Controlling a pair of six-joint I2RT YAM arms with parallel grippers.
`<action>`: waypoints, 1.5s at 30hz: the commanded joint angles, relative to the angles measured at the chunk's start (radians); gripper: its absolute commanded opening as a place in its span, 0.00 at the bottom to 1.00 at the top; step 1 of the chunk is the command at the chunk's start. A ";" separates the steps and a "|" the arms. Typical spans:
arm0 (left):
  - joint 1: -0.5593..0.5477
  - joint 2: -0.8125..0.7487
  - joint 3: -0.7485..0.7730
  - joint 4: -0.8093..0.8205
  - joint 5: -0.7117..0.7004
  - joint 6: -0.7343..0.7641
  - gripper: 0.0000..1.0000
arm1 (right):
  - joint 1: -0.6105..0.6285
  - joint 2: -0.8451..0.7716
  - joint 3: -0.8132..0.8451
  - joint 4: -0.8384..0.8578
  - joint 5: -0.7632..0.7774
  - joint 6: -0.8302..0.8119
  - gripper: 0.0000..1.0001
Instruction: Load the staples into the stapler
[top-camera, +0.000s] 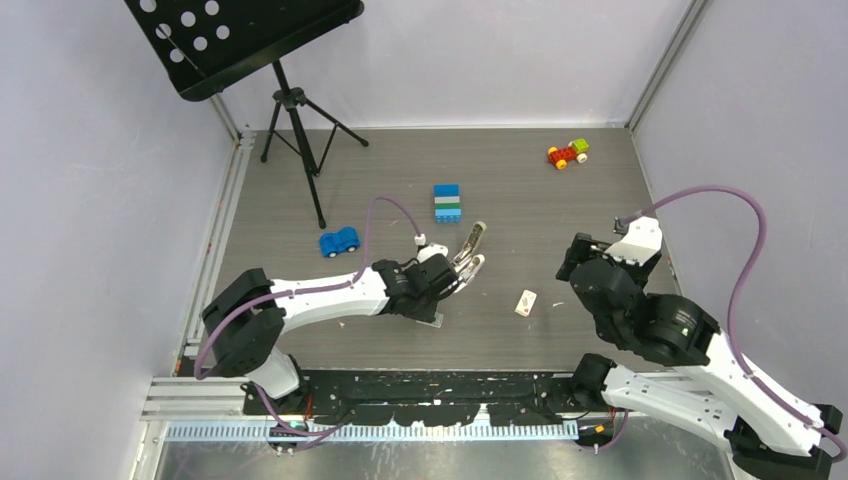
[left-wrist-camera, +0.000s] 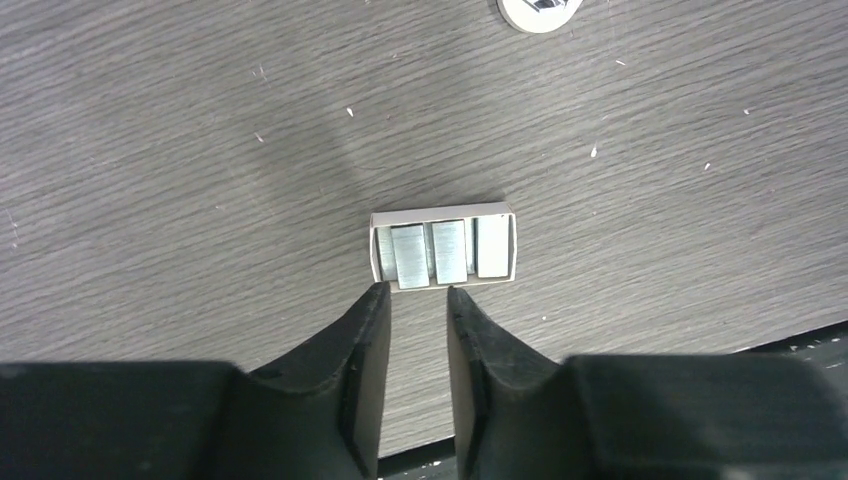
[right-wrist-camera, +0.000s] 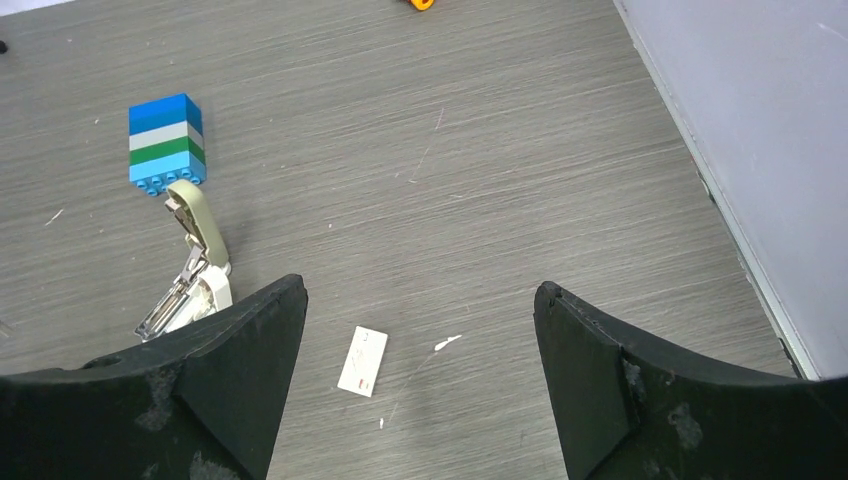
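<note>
1. Jaws of the right gripper (right-wrist-camera: 420, 288) stand wide and empty at the right, seemingly parked out of the other arm's way.
2. The left gripper (left-wrist-camera: 415, 295) points down mid-table, its jaws at a narrow gap by the near edge of the tray (left-wrist-camera: 440, 214). I cannot tell whether they pinch a strip.
3. The stapler (top-camera: 468, 250) lies just beyond, its beige top hinged back, ready for loading.
4. The tray sits face-up, so its contents can be reached.
5. The staples (left-wrist-camera: 410, 258) lie side by side inside, one strip poking towards the jaws.

Silvery staples (left-wrist-camera: 441, 250) lie flat; stapler (right-wrist-camera: 205, 240) lies open.
</note>
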 joint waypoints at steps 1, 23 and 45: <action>-0.005 0.021 0.039 0.019 -0.042 0.000 0.26 | -0.003 -0.032 0.017 -0.023 0.058 0.047 0.88; -0.005 0.084 0.056 0.043 -0.073 -0.025 0.20 | -0.003 -0.031 -0.002 -0.022 0.066 0.059 0.88; -0.004 0.122 0.065 0.043 -0.085 -0.038 0.22 | -0.003 -0.045 -0.003 -0.023 0.069 0.065 0.88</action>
